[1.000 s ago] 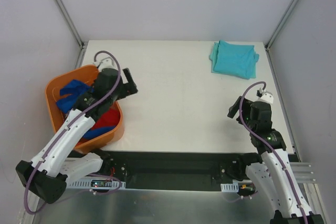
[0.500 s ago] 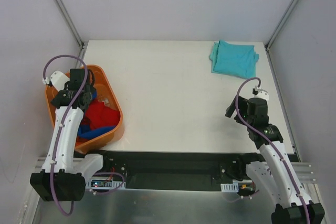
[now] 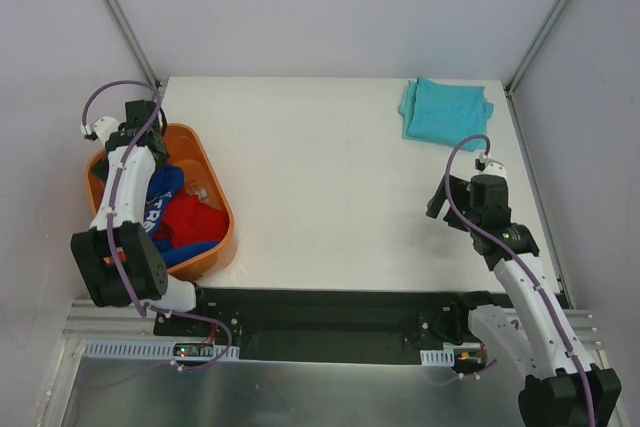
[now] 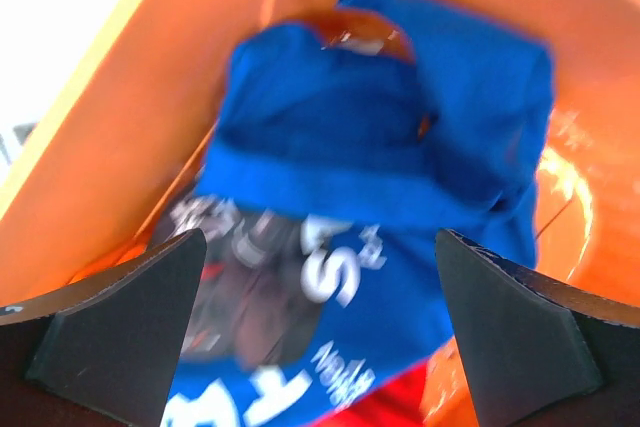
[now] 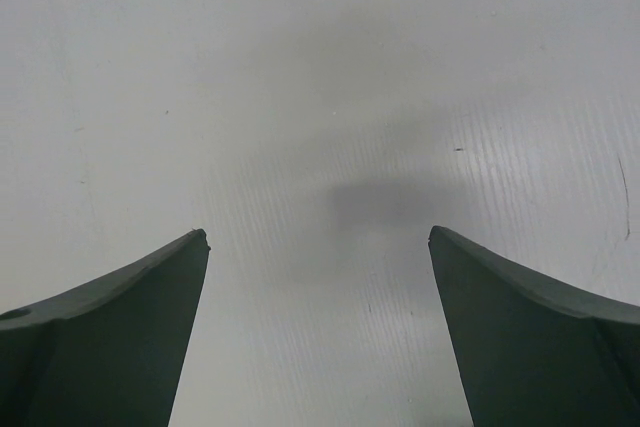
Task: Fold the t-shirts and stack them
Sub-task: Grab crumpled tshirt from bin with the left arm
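Left claw (image 4: 318, 239) wide over blue shirt (image 4: 330, 117) in tub (image 4: 120, 97), apparently poised to grasp; right claw (image 5: 318, 237) wide, idle over counter (image 5: 320, 67).

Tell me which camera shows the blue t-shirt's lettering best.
The left wrist view: the blue t-shirt fills the frame, its white lettering visible though blurred. The top view shows it small inside the orange tub. The right wrist view shows none of it.

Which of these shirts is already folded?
The light teal shirt, lying folded at the table's far right corner; the blue shirt and red shirt lie crumpled in the orange tub.
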Available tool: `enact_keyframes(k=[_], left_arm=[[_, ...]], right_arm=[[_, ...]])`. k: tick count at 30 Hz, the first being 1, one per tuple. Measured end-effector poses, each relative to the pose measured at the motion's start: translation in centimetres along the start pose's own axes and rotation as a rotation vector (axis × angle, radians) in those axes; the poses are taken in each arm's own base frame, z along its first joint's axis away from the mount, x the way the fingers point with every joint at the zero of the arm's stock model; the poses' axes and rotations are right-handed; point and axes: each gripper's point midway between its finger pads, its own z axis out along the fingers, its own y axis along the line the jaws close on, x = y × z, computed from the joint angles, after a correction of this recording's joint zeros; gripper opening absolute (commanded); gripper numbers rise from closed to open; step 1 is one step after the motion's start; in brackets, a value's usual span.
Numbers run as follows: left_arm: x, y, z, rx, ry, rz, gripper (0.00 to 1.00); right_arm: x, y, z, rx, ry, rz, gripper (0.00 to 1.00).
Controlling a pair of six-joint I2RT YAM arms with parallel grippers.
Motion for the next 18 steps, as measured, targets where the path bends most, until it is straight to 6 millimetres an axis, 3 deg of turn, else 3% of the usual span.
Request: enact_keyframes(k=[7, 11, 12, 14, 15, 17, 18], left_arm=[[-1.3, -4.3, 4.4, 0.067, 0.036, 0.011, 0.97], [-1.2, -6.5, 6.5, 0.134, 0.070, 0.009, 0.84], [-1.0, -6.9, 6.9, 0.150, 0.082, 0.013, 0.66], [-0.6, -7.7, 7.4, 0.175, 0.099, 0.022, 0.49], [-0.4, -8.0, 7.6, 0.187, 0.104, 0.020, 0.30], [-0.1, -8.6, 7.7, 0.211, 0.110, 0.022, 0.05], [0.0, -8.7, 7.8, 0.217, 0.114, 0.026, 0.00]], right_arm=[[-0.1, -0.1, -0.8, 0.003, 0.009, -0.013, 0.97], [0.0, 0.2, -1.2, -0.018, 0.009, -0.013, 0.97], [0.0, 0.3, -1.3, -0.023, 0.008, -0.013, 0.97], [0.0, 0.4, -1.3, -0.029, 0.010, -0.013, 0.97], [0.1, 0.5, -1.3, -0.033, 0.011, -0.014, 0.97], [0.1, 0.6, -1.3, -0.040, 0.014, -0.014, 0.97], [0.2, 0.7, -1.3, -0.046, 0.017, -0.014, 0.97]])
